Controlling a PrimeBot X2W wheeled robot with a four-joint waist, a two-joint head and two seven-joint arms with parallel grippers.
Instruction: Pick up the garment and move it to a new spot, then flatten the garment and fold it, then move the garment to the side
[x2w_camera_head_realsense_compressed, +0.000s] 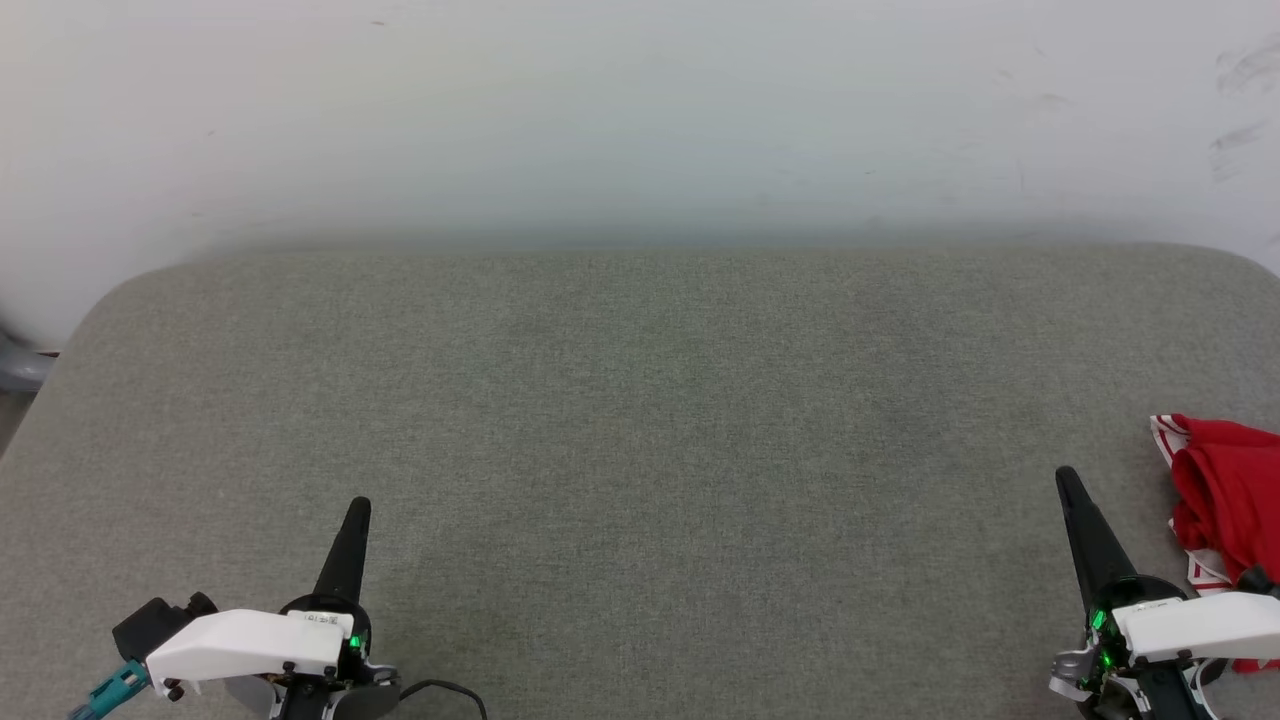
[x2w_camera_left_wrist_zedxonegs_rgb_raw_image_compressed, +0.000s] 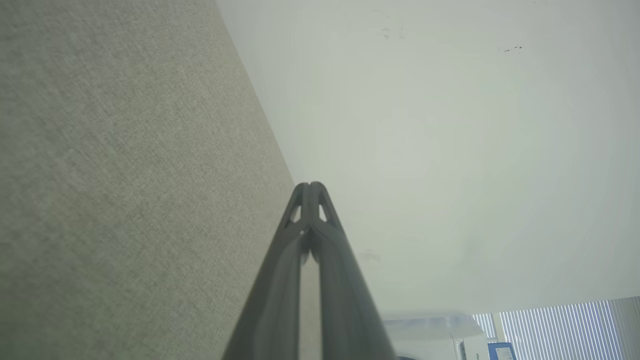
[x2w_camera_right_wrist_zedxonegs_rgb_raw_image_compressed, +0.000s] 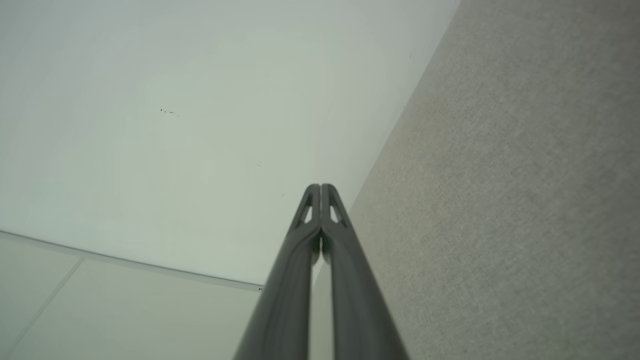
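Grey woven fabric covers the bench (x2w_camera_head_realsense_compressed: 640, 420), which runs wide with rounded far corners. A white wall (x2w_camera_head_realsense_compressed: 640, 120) rises along the bench's far edge and bears a few dark scuffs (x2w_camera_head_realsense_compressed: 1240, 110) above the bench's far right corner.

The garment (x2w_camera_head_realsense_compressed: 1225, 495) lies bunched in a heap at the bench's right edge, toward its near side. It is red cloth with a strip of red-and-white striped trim along its left side, and the picture edge cuts off part of it. A strip of bare bench shows between it and the right gripper's fingers (x2w_camera_head_realsense_compressed: 1092, 540). The arm's white wrist housing overlaps the heap's near end in the head view; whether they touch I cannot tell.

The right gripper (x2w_camera_head_realsense_compressed: 1066, 475) sits over the bench's near right part and the left gripper (x2w_camera_head_realsense_compressed: 358, 510) over its near left part, both pointing toward the far edge. Each has its fingers pressed together with nothing between them. The right wrist view shows the tips of the right gripper (x2w_camera_right_wrist_zedxonegs_rgb_raw_image_compressed: 320, 186) meeting flush above the bench's fabric, and the left wrist view shows the same of the left gripper (x2w_camera_left_wrist_zedxonegs_rgb_raw_image_compressed: 310, 186).

A teal connector (x2w_camera_head_realsense_compressed: 110, 690) hangs by the left wrist at the bench's near left. Past the bench's end, the left wrist view catches window blinds (x2w_camera_left_wrist_zedxonegs_rgb_raw_image_compressed: 555, 325).
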